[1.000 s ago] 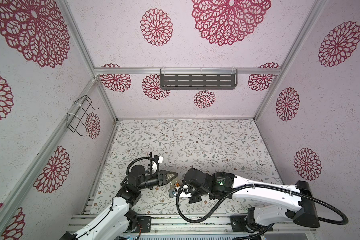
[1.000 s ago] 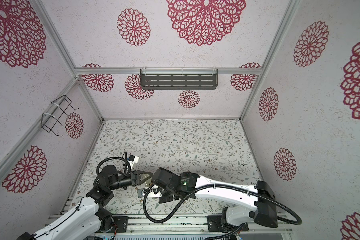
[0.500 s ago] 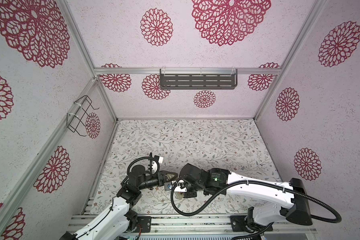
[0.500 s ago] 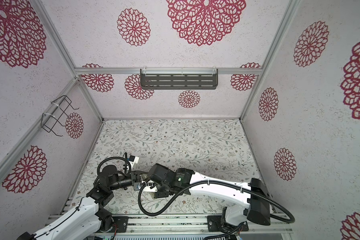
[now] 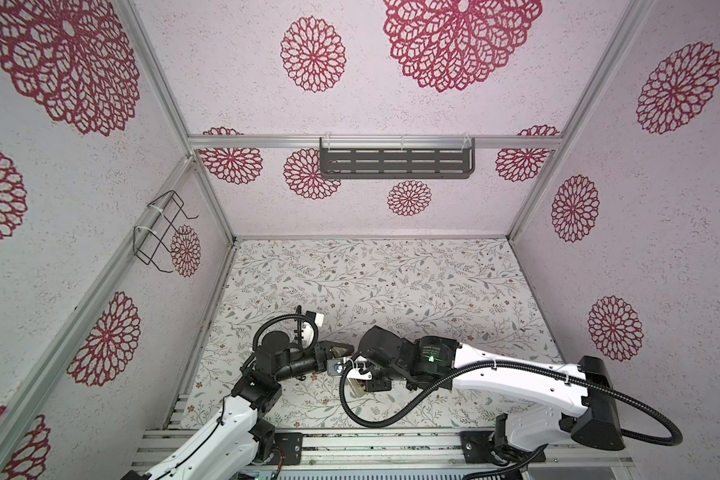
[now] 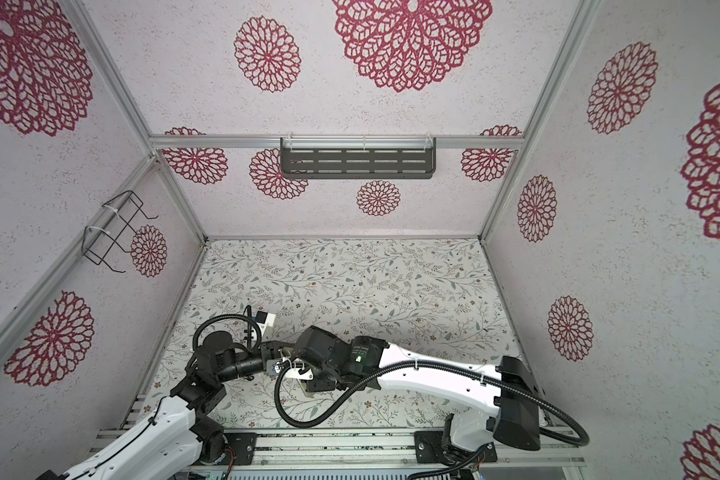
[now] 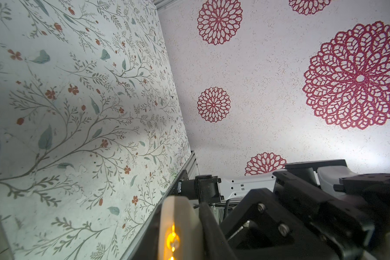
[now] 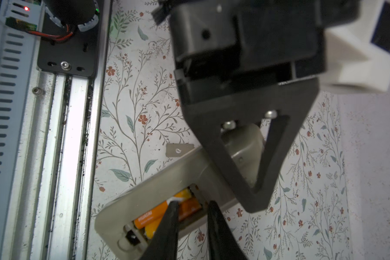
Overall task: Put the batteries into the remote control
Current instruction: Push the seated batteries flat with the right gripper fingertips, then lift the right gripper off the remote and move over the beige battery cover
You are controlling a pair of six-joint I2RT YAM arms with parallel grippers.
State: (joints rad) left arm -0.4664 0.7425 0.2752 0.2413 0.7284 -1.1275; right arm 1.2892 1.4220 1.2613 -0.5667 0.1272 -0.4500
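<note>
— Lower centre of the right wrist view: what sits in the open bay?
— Both batteries [image 8: 151, 219], side by side in the remote control [image 8: 158, 186], beige back toward the camera. Its long axis runs from lower left to upper right; the batteries lie along it, bay at the lower-left end.
— How is it held?
— The left pincer [image 8: 248, 189] is clamped on the upper-right end. The right pincer [image 8: 193, 216] stands slightly apart, one tip at a battery's pale end.
— Handling?
— Probably light, stiff, smooth plastic; gripping away from the bay keeps it clear. Batteries: slick, apt to roll.
</note>
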